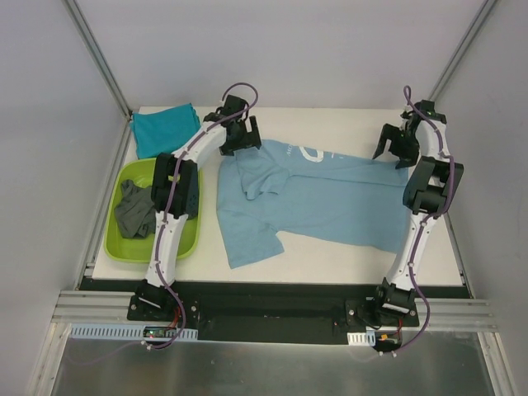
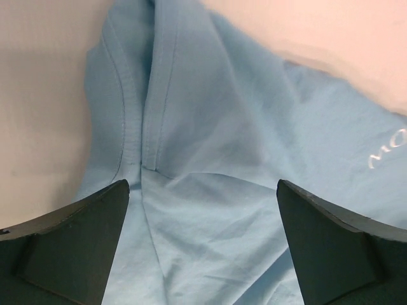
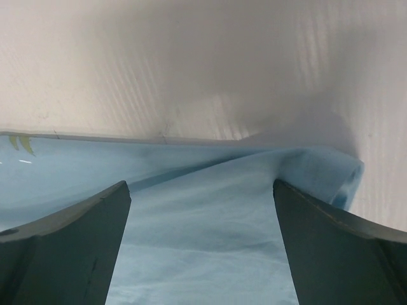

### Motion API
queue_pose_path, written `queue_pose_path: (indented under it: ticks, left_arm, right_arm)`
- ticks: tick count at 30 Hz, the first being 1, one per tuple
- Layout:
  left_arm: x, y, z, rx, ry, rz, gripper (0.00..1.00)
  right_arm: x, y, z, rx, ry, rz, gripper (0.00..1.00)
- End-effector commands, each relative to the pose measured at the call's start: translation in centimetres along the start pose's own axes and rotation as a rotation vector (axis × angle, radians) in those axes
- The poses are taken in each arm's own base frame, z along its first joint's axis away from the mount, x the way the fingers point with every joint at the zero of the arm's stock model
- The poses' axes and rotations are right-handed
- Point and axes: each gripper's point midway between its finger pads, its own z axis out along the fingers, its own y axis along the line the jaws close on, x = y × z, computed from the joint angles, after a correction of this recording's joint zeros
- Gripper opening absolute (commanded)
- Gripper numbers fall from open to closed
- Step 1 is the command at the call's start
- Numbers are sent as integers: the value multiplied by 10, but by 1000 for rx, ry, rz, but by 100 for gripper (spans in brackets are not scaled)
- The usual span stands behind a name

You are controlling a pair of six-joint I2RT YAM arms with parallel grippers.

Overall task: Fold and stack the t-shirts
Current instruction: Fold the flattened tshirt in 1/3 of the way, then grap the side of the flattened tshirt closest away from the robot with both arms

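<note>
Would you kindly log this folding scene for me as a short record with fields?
blue shirt: spread across table, rumpled near collar
teal shirt: far left table corner
grey shirt: crumpled in green tub
left end effector: open, over blue shirt's collar
right end effector: open, over blue shirt's far edge

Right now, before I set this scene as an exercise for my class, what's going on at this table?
Two robot arms are working on a light blue cotton t-shirt with white lettering, spread rumpled across the white table. The left gripper hangs open over the shirt's far left edge, and the right gripper hangs open over its far right corner. Neither grips the cloth. A folded teal t-shirt lies at the far left corner. A crumpled dark grey t-shirt sits in the lime-green plastic tub.
</note>
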Motion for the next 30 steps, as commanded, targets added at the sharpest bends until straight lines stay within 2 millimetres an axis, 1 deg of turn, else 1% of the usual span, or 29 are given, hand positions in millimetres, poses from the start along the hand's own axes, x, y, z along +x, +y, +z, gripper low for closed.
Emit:
queue_pose_path:
  ticks: [1, 2, 3, 4, 5, 6, 7, 8, 9, 10, 11, 12, 13, 14, 15, 16, 17, 18, 21, 22, 24, 26, 28, 30]
  left_arm:
    - [-51, -38, -75, 88, -163, 89, 99]
    - [-54, -42, -90, 76, -197, 106, 99]
    - [-52, -48, -107, 74, -220, 124, 99]
    - [-48, -50, -120, 59, -240, 143, 99]
    - [-37, -54, -135, 48, -251, 164, 99]
    - [-29, -52, -151, 21, -272, 168, 99]
    - [-12, -47, -158, -4, -265, 165, 99]
    - [9, -44, -167, -7, -244, 166, 99]
    - [26, -43, -178, 10, -229, 163, 99]
    - [56, -31, -175, -12, -181, 164, 99]
    - [66, -31, -190, 2, -189, 154, 99]
    - [94, -15, -186, -38, -154, 159, 99]
    - [112, -7, -196, -40, -152, 165, 99]
    - [127, 1, -201, -53, -152, 174, 99]
    - [150, 12, -201, -68, -128, 166, 99]
    - [175, 17, -203, -47, -86, 148, 99]
    - [193, 20, -206, -24, -54, 141, 99]
    - [212, 28, -206, -29, -28, 141, 99]
    - [253, 38, -211, 5, 41, 99, 99]
    - [262, 40, -213, 13, 57, 96, 99]
    - [283, 45, -212, 14, 100, 102, 99]
    - [307, 52, -210, 7, 161, 115, 96]
    - [324, 59, -207, -8, 210, 106, 93]
    - [332, 66, -205, -30, 229, 102, 87]
  right_arm:
    - [-14, 16, -82, 136, -126, -66, 96]
    - [-11, 19, -100, 173, -164, -50, 96]
    - [-3, 13, -112, 239, -181, -21, 96]
    - [3, 12, -131, 280, -222, 23, 96]
    - [19, 8, -139, 314, -228, 62, 96]
    - [30, 8, -153, 323, -267, 101, 96]
    - [47, 7, -159, 323, -294, 141, 96]
    - [68, 3, -158, 329, -302, 170, 96]
    - [81, 4, -166, 313, -355, 195, 96]
    - [106, -2, -154, 308, -357, 215, 96]
    - [126, -4, -154, 299, -373, 235, 96]
    - [139, -4, -156, 282, -404, 251, 96]
    - [155, -6, -153, 274, -409, 267, 96]
    - [165, -6, -155, 259, -436, 293, 96]
    - [177, -10, -153, 266, -441, 306, 96]
    - [183, -12, -154, 266, -468, 300, 96]
    - [190, -14, -155, 264, -499, 292, 96]
    - [196, -17, -155, 267, -510, 295, 96]
    - [204, -16, -157, 241, -548, 302, 96]
    - [204, -16, -156, 239, -566, 296, 96]
    - [208, -26, -155, 285, -578, 304, 96]
    - [210, -34, -157, 335, -573, 306, 96]
    - [211, -34, -159, 343, -549, 296, 96]
    - [212, -32, -155, 335, -528, 291, 96]
